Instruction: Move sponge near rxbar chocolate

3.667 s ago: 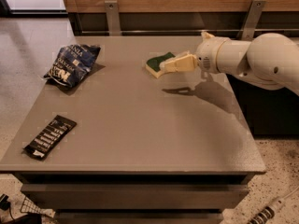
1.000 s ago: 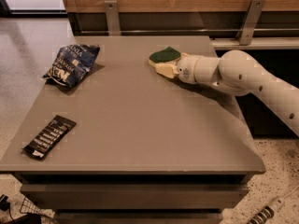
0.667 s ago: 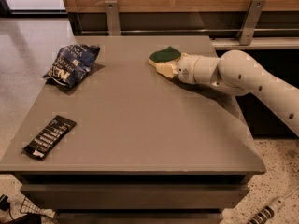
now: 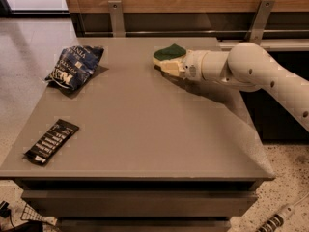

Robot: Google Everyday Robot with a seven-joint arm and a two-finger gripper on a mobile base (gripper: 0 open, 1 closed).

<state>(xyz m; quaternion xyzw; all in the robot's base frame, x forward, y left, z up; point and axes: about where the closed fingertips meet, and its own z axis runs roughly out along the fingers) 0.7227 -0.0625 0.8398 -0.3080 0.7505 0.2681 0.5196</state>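
Observation:
The sponge [image 4: 170,51], dark green on top with pale yellow foam beneath, is at the back middle of the table, slightly tilted, low over or on the surface. My gripper [image 4: 170,66] reaches in from the right on a white arm and is shut on the sponge. The rxbar chocolate [image 4: 51,141], a flat black wrapper with white lettering, lies near the table's front left corner, far from the sponge and gripper.
A puffy dark blue snack bag [image 4: 75,66] lies at the back left. The grey table [image 4: 145,129] has its front edge close to the rxbar. A wooden wall with metal brackets [image 4: 116,13] runs behind the table.
Over several seconds the gripper has come down to the sponge on the table and closed on it. In the last second the gripper and arm have shifted slightly.

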